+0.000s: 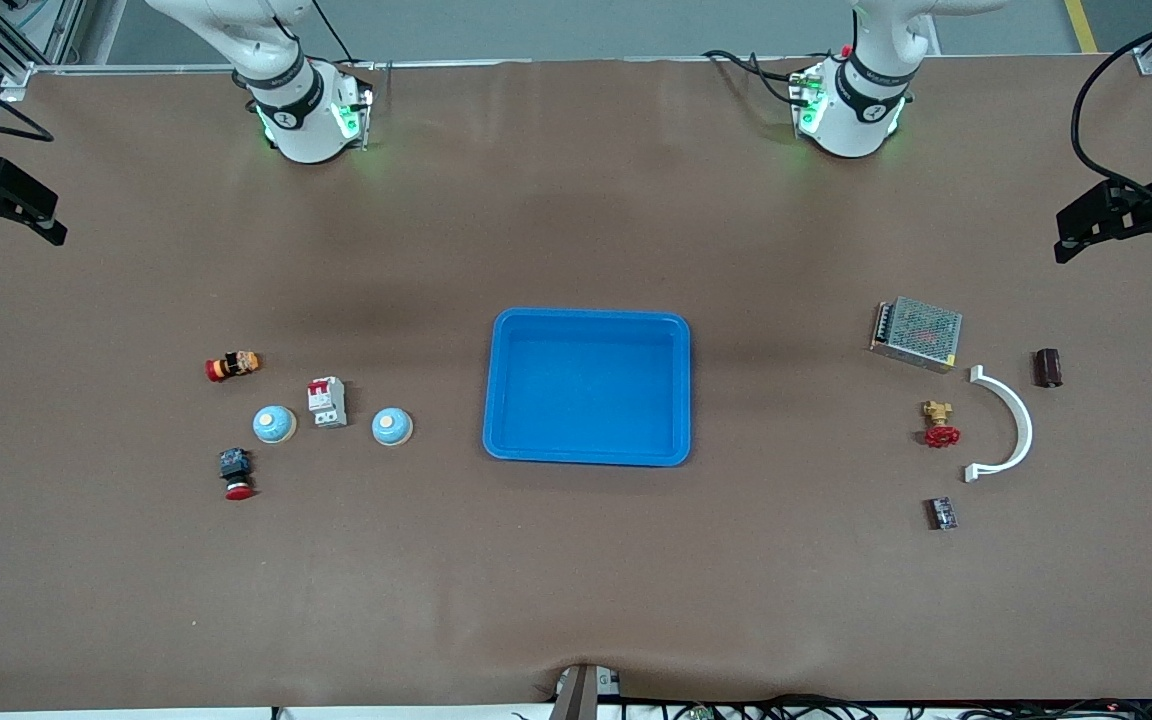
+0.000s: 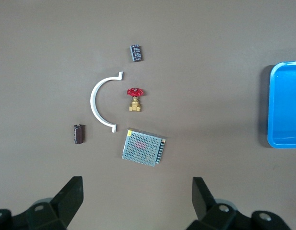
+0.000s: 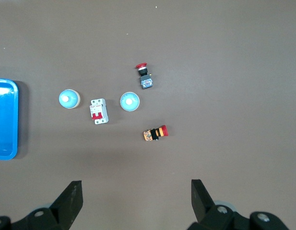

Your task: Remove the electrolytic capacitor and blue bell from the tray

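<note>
The capacitor (image 1: 1047, 367) (image 2: 79, 133), a dark brown cylinder, lies at the left arm's end of the table beside a white curved bracket. Two light blue dome bells (image 1: 274, 424) (image 1: 392, 427) sit at the right arm's end; the right wrist view shows them too (image 3: 129, 102) (image 3: 69, 99). A blue tray (image 1: 586, 316) rests empty mid-table. My left gripper (image 2: 137, 184) (image 1: 1111, 250) hangs open high over its end of the table. Over the other end, my right gripper (image 3: 136, 184) (image 1: 6, 238) is also open and holds nothing.
Near the capacitor lie a metal mesh power supply (image 1: 917, 333), a red-handled brass valve (image 1: 939, 425), the white bracket (image 1: 1011, 425) and a small dark module (image 1: 942, 513). A circuit breaker (image 1: 327, 402) stands between the bells, with two red push buttons (image 1: 233, 366) (image 1: 237, 473) close by.
</note>
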`<state>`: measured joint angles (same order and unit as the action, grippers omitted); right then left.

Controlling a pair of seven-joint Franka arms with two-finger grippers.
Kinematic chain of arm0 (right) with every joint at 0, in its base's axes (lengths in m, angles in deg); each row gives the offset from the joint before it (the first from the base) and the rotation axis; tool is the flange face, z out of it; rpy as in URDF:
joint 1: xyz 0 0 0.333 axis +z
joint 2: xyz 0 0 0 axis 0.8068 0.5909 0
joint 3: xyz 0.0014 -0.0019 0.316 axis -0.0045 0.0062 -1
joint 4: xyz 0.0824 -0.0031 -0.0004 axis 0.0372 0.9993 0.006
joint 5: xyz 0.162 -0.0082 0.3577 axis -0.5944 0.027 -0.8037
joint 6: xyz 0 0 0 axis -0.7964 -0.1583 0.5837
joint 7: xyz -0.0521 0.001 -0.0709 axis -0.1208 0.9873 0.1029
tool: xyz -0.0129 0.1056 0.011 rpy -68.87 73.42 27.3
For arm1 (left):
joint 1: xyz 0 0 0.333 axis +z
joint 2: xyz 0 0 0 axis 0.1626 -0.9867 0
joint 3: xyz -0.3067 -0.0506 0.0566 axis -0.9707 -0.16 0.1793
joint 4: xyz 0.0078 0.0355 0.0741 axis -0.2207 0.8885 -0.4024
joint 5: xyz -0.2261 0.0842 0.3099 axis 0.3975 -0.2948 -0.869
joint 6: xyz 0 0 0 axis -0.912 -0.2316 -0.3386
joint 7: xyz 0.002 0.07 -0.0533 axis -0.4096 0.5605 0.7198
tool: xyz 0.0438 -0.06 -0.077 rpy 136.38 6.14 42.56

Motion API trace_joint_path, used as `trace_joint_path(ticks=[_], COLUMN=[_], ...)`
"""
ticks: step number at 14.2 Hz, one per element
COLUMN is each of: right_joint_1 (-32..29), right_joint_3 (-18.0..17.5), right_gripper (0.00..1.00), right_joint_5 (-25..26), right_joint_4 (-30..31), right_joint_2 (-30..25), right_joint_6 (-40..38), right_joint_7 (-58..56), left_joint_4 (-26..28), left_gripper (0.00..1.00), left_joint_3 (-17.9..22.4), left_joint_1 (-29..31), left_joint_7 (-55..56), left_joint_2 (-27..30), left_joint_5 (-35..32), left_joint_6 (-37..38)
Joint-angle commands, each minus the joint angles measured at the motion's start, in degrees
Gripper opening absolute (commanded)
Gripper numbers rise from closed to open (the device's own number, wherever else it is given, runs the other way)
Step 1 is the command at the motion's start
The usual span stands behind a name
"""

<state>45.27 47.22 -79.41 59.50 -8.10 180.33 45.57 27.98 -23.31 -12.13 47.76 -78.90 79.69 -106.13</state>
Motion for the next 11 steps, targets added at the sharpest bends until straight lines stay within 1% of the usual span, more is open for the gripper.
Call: trace_joint_path(ticks=[1,11], right_joint_1=[-0.8,-0.8], right_joint_3=[-0.5,-0.5], right_gripper=[1.0,1.0], right_joint_5=[-0.14,-0.23], right_joint_4=[-0.38,-0.38], right_joint_2=[-0.34,-0.34], right_joint_6=[-0.7,-0.79], right_joint_7=[-0.62,-0.62], left_joint_4=[-1.95,-2.04], left_gripper=[1.0,1.0], left_joint_3=[0.13,0.05], left_joint_1=[-0.13,0.22], left_joint_7=[0.93,-0.12], left_joint_2=[-0.77,-0.6], left_joint_5=[0.97,0.36], left_joint_6=[1.23,1.23])
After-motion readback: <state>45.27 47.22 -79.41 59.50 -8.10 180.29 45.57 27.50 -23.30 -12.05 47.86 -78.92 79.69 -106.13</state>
